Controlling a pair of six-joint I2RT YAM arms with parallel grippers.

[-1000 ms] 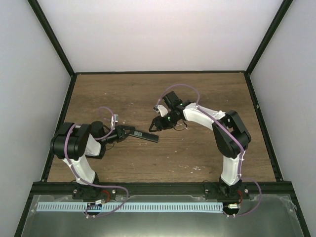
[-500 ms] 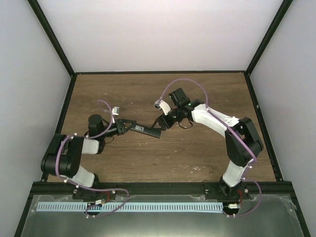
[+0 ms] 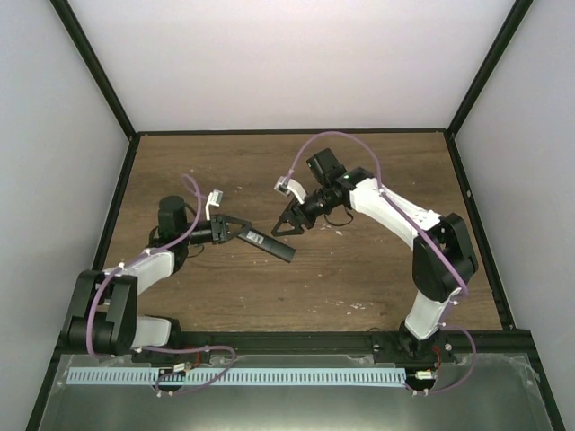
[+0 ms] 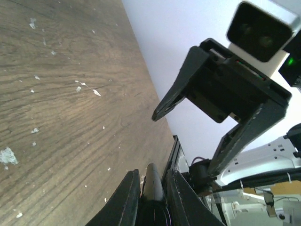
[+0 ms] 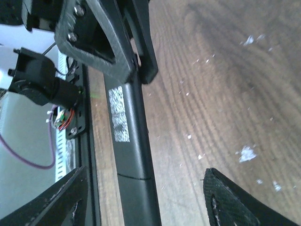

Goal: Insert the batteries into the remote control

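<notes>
**Technician A:** Where is the remote control (image 3: 269,243), and what holds it?

**Technician B:** The left tool (image 3: 232,231) is clamped narrowly on one end of it. The rest of the bar projects straight out beyond that tool's fingertips, towards the right tool (image 3: 282,225). Holding it by the end leaves most of the body clear for the other arm.

**Technician A:** What is the state of the right tool?

**Technician B:** It is spread wide and carries nothing. In its wrist view the remote control runs between its two fingers (image 5: 229,200) and touches neither. This looks like an approach to the free end, made either to steady the bar or to work on its back.

**Technician A:** Which face is presented?

**Technician B:** The back faces the right tool. A white label (image 5: 118,116) sits just ahead of the left tool's fingertips, and a seam (image 5: 134,177) crosses the body further out. It cannot be determined whether that seam marks a bay cover.

**Technician A:** Where are the batteries?

**Technician B:** No view shows them. By my assessment, loading has not begun.

**Technician A:** Does the bar rest on the desk (image 3: 377,269)?

**Technician B:** The views do not settle that.
</notes>
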